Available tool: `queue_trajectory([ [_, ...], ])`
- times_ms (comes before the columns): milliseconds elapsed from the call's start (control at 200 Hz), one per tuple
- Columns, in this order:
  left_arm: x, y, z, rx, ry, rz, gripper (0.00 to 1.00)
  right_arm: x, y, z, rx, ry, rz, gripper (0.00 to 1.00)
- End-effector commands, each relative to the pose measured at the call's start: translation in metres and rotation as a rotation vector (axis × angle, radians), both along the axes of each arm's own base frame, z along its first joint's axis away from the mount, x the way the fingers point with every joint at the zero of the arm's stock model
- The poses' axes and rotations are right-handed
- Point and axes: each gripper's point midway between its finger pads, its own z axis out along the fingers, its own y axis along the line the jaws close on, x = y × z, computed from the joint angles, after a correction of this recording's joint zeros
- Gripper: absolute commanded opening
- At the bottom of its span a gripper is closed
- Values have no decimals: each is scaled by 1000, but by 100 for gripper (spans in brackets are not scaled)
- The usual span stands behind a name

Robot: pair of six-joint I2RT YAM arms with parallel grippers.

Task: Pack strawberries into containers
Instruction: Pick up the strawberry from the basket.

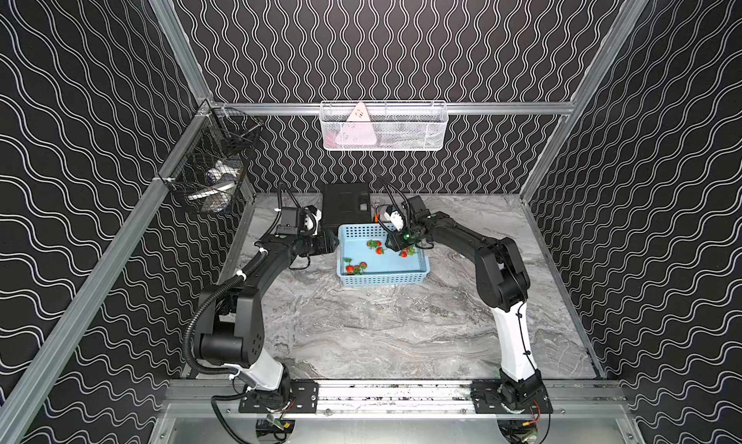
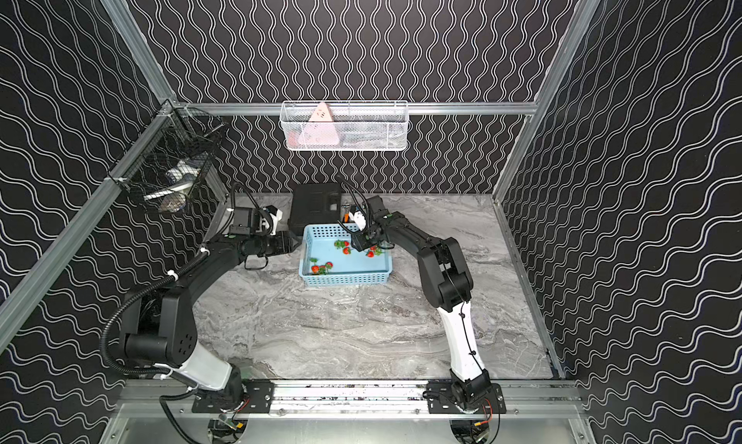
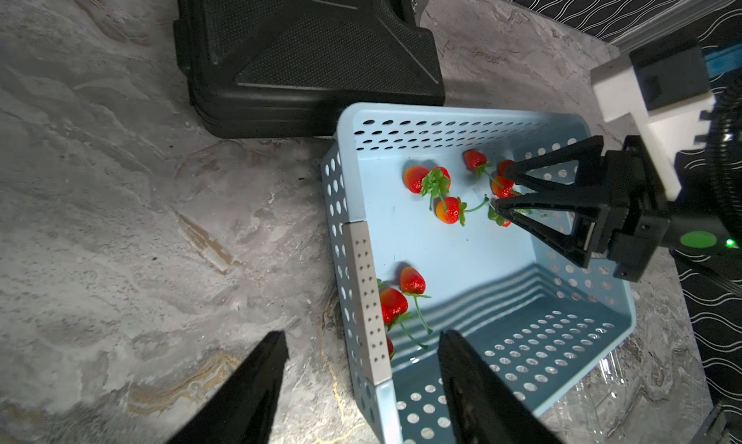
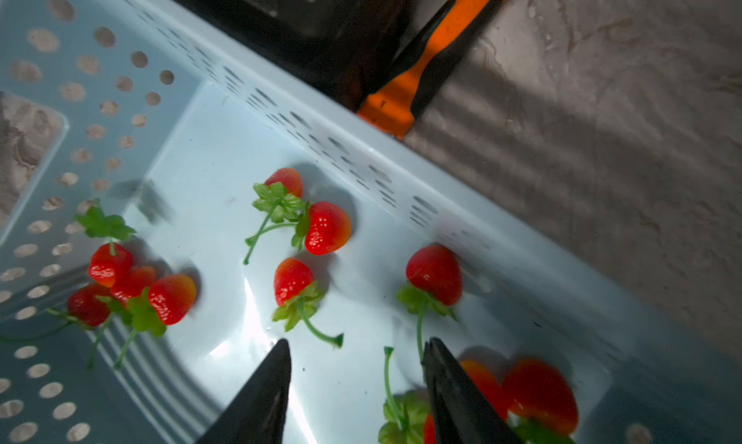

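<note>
Toward the back of the desk (image 1: 381, 333), whose top has a grey marble pattern, sits a rectangular light blue plastic basket (image 1: 383, 279). Its walls are punched with round holes and its floor is smooth and glossy.

All the strawberries (image 4: 327, 229) I can see lie on that floor. They are shiny red berries with green leafy caps and thin green stems. One cluster (image 4: 132, 289) lies near a perforated end wall, and a second cluster (image 4: 538, 394) lies right beside my right gripper (image 4: 358, 341).

That gripper is down inside the basket. Its black pointed jaws are parted, with a loose green stem lying between them, not pinched. One jaw tip is just beside the stem of a single berry (image 4: 435, 275).

My left gripper (image 3: 363, 335) hangs at the basket's side wall with its jaws spread wide, one over the desk and one over the basket floor, grasping nothing. A grey strip (image 3: 367, 301) dotted with small holes runs along that wall's rim.

Close behind the basket stands a black hard case (image 3: 305, 52) with a pebbled surface and moulded ridges. An orange and black handle (image 4: 433, 56) lies beside it. A patch of clear plastic (image 3: 614, 385), glossy, lies on the desk at the basket's corner, and I cannot tell its shape.

On the back rail hangs a white wire mesh basket (image 1: 383, 127) holding a pale pink triangular piece (image 1: 358, 119). Its dark marks are too small to read.
</note>
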Motion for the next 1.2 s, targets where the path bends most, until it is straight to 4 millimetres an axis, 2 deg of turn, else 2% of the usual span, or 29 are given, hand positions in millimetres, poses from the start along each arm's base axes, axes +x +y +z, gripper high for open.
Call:
queue_trajectory([
  [0,0,-3,-3,-20,4,-25,65,-3,6,-2,1,4,36,53],
  [310,1,-6,-12,-37,28,-30,64,-10,15,-9,44,44,52,41],
  [490,0,-6,-14,-38,35,-34,64,-8,19,-15,60,64,45,38],
  [751,1,-7,-15,-41,38,-39,63,-4,31,-14,121,76,52,32],
  [886,0,-7,-15,-40,40,-41,63,-5,36,-13,148,96,62,23],
  [1056,0,-7,-13,-37,36,-45,63,-10,34,-13,143,110,66,11],
  [1121,1,-7,-13,-39,38,-45,63,-11,33,-7,145,102,69,4],
  [1196,1,-7,-12,-40,36,-46,63,-12,33,4,155,87,73,0],
])
